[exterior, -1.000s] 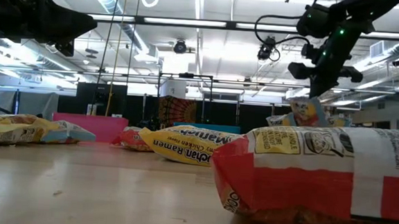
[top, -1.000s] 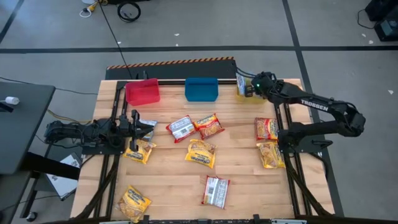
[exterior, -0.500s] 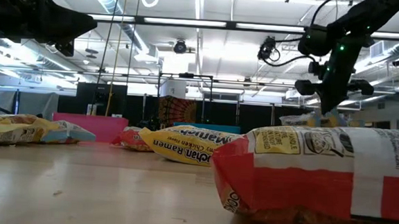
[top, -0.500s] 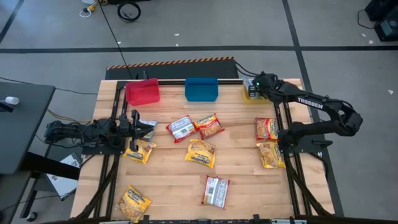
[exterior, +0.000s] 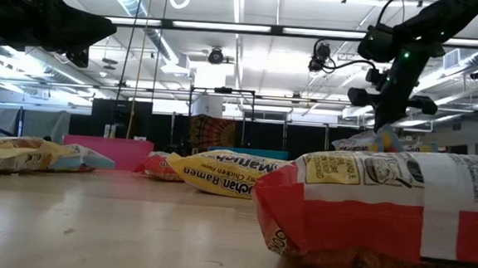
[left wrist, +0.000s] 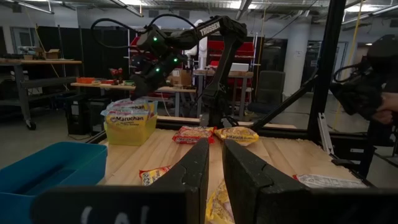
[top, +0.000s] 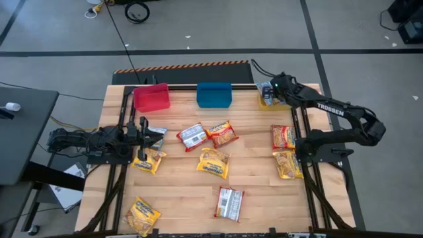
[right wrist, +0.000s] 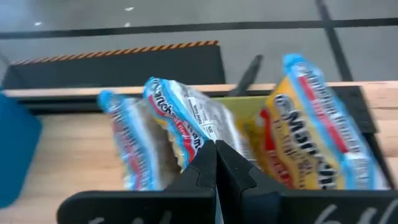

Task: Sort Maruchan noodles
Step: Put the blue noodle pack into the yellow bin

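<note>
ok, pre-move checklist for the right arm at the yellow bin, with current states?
1. Right gripper shut: ok.
2. Right gripper over the yellow bin at the table's far right corner: ok.
3. Grip on a packet: cannot tell; the fingertips meet at the pale packet standing in the bin.
4. Packets in the bin upright, poking above its rim: ok.
5. Left gripper parked at the left edge, clear of the bins: ok.
6. Loose packets remaining, e.g. the yellow packet mid-table: not ok.

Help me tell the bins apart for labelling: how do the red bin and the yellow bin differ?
The red bin sits at the table's back left, the yellow bin at the back right. The red bin shows no packets; the yellow bin holds noodle packets, with the right gripper above it.
</note>
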